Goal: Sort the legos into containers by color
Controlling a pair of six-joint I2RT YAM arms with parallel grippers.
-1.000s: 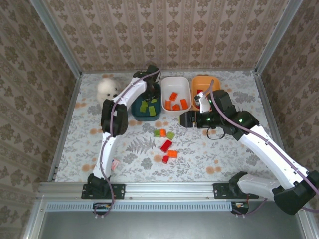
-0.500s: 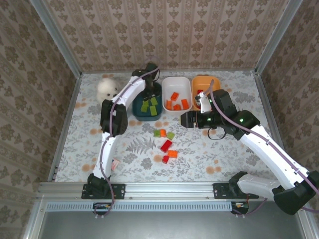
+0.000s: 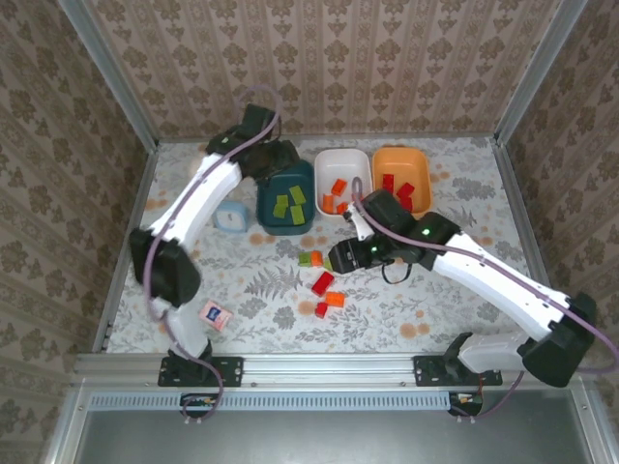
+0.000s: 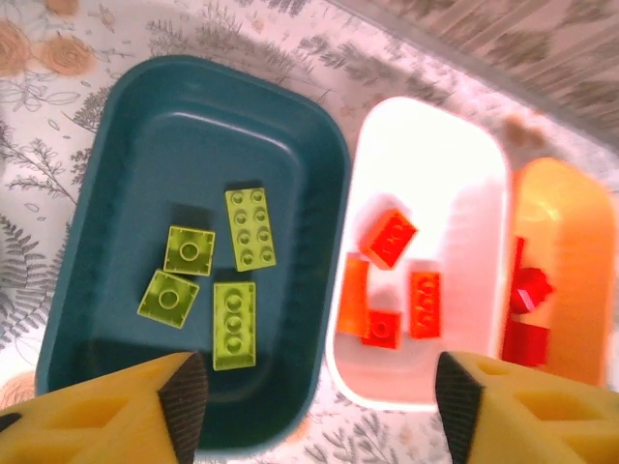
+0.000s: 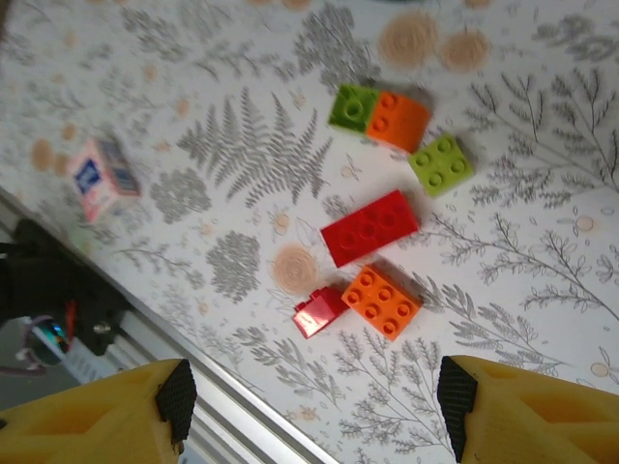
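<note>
Green bricks lying in teal tub, left fingers hanging spread and empty above, right fingers hovering spread and empty over loose bricks.

teal tub: lime bricks | white tub: orange bricks | orange tub: red bricks | table: white, grey ferns, orange flowers | walls: beige damask | card: pink, white, blue | arms: white, black joints
</note>
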